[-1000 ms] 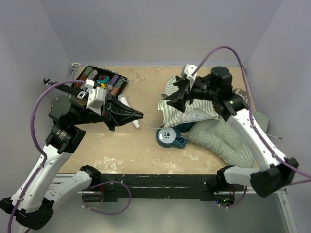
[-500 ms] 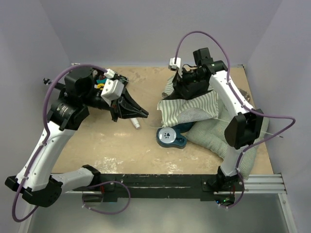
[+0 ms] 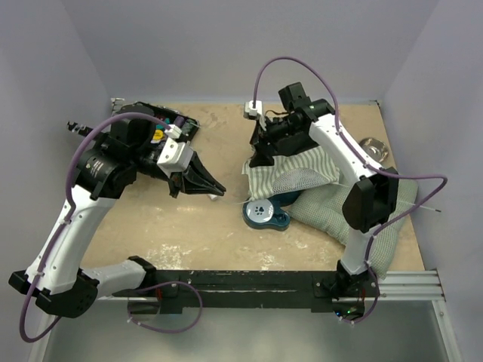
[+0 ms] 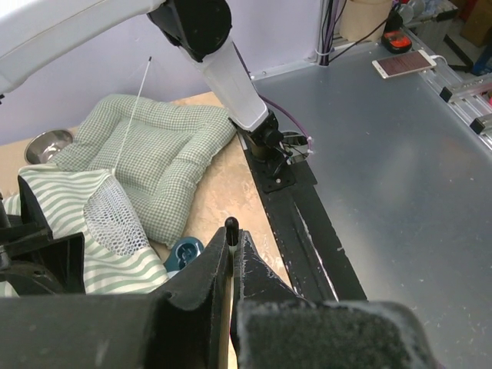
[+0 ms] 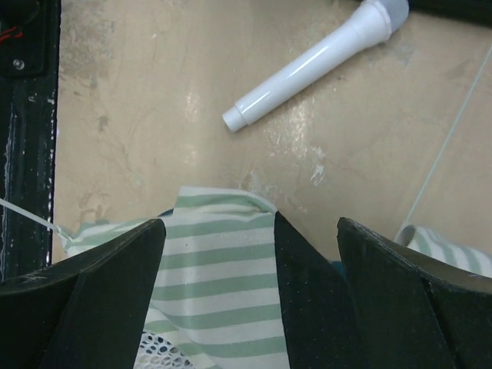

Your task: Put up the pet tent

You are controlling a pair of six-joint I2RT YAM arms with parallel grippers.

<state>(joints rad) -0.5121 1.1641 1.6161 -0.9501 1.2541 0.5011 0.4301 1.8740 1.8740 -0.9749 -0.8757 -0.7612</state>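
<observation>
The pet tent (image 3: 298,172) lies collapsed right of centre, striped fabric with a mesh patch, partly over the cushion; it also shows in the left wrist view (image 4: 69,215). My right gripper (image 3: 260,157) hovers over the tent's far-left corner. In the right wrist view the right gripper (image 5: 251,223) is open, and a striped corner (image 5: 219,269) with a black fold (image 5: 307,284) lies between its fingers. My left gripper (image 3: 216,187) is left of the tent. The left gripper (image 4: 231,234) is shut on a thin white pole with a black tip (image 4: 230,224).
A teal double-bowl stand (image 3: 264,213) sits just in front of the tent. A green checked cushion (image 3: 355,219) lies at the right, with a metal bowl (image 3: 373,148) behind it. A black tray of small items (image 3: 162,124) is at the back left. A white tube (image 5: 315,61) lies on the table.
The right arm swung left and its gripper came down over the tent's left corner. The tent spread out flatter. The left gripper stayed shut and shifted slightly nearer.
</observation>
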